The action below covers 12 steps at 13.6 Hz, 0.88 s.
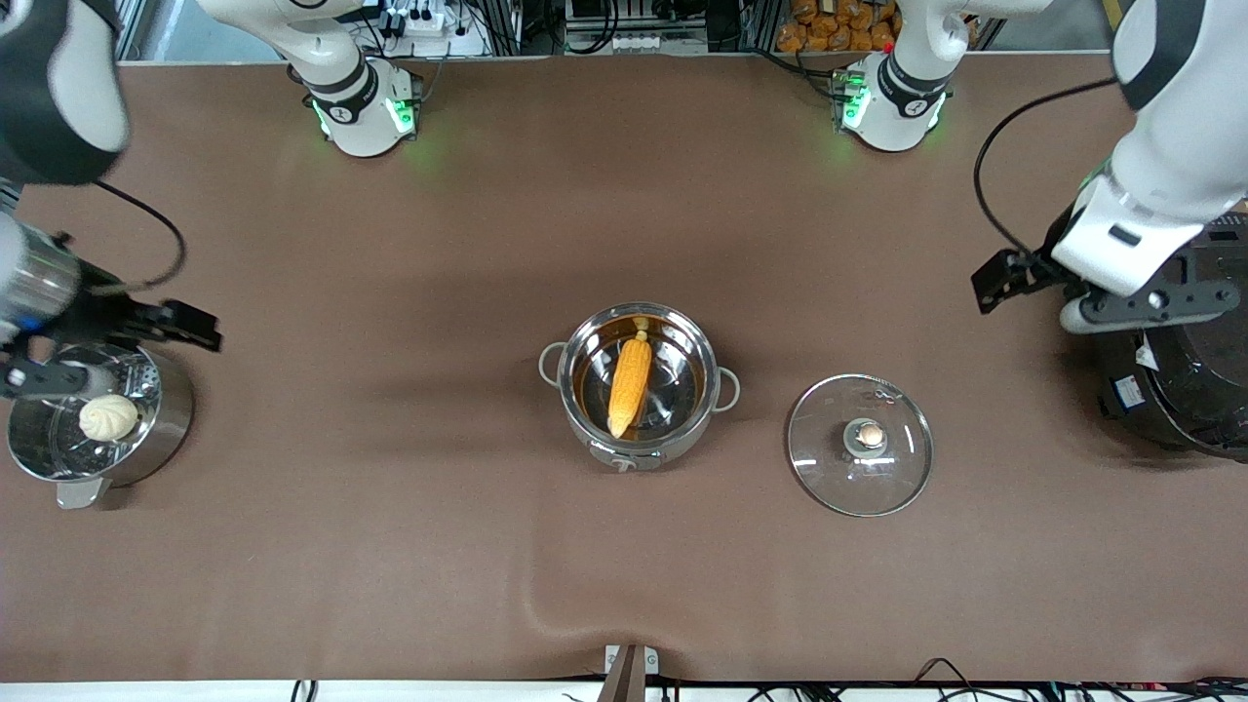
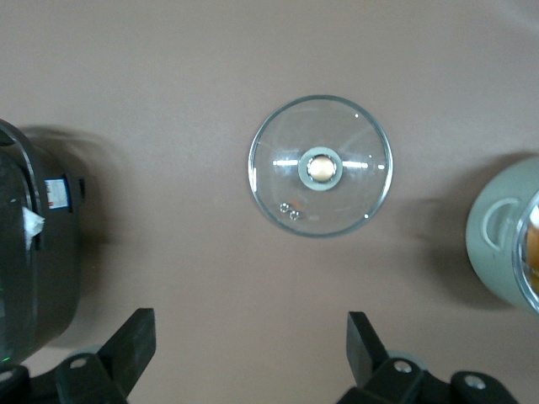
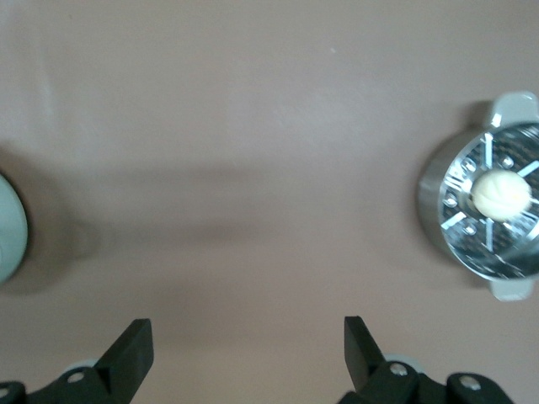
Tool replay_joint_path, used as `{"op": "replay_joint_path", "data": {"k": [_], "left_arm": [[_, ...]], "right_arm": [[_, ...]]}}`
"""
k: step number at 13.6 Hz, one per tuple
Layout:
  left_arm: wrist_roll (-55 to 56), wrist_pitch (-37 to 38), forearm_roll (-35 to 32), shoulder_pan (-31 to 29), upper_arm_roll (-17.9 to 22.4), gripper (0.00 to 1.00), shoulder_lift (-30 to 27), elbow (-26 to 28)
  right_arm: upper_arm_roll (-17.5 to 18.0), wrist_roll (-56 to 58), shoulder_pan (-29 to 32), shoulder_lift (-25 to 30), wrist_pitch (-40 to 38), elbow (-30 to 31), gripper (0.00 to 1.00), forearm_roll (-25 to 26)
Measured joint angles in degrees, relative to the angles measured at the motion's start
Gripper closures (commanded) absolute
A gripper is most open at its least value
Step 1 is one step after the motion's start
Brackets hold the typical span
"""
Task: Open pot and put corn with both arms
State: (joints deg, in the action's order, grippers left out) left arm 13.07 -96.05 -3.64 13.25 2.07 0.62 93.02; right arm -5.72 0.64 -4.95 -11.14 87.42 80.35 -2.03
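The steel pot (image 1: 639,385) stands open in the middle of the table with the yellow corn (image 1: 630,387) lying inside it. Its glass lid (image 1: 860,444) lies flat on the table beside the pot, toward the left arm's end; it also shows in the left wrist view (image 2: 320,165). My left gripper (image 1: 1146,307) is open and empty, up over the edge of the black cooker; its tips (image 2: 251,337) frame bare table. My right gripper (image 1: 58,375) is open and empty over the steamer pot; its tips (image 3: 248,341) frame bare table. The pot's edge shows in both wrist views (image 2: 505,244) (image 3: 10,227).
A steel pot with tab handles and a perforated insert (image 1: 97,429) holds a pale bun (image 1: 107,417) at the right arm's end. A big black cooker (image 1: 1185,380) stands at the left arm's end. The brown cloth has a wrinkle (image 1: 546,604) near its front edge.
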Motion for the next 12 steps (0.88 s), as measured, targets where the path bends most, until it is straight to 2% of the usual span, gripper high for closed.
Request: {"op": "replay_joint_path", "data": {"k": [1,5,8,12], "left_arm": [[-1.66,1.37,0.55,-0.95,-0.54,0.00,-1.24,-0.05],[-8.48,8.02,2.75,-10.01,-7.70,0.00,-2.99,-3.35],[-8.64,9.92,2.75,-10.59,-8.45,0.00,-3.00,-5.28],[-10.22,13.11,2.75,-10.58,-9.26,0.00,-2.99,-5.44]], "right_arm": [[0.01,0.78,0.88,1.68,-1.97,0.56,0.00,0.00],[0.04,2.87,1.89,7.69,-3.94,3.91,0.00,1.89],[0.02,6.11,4.72,11.00,-3.60,6.49,0.00,2.18],[0.03,6.48,5.73,16.49,-0.49,13.28,0.00,2.19]]}}
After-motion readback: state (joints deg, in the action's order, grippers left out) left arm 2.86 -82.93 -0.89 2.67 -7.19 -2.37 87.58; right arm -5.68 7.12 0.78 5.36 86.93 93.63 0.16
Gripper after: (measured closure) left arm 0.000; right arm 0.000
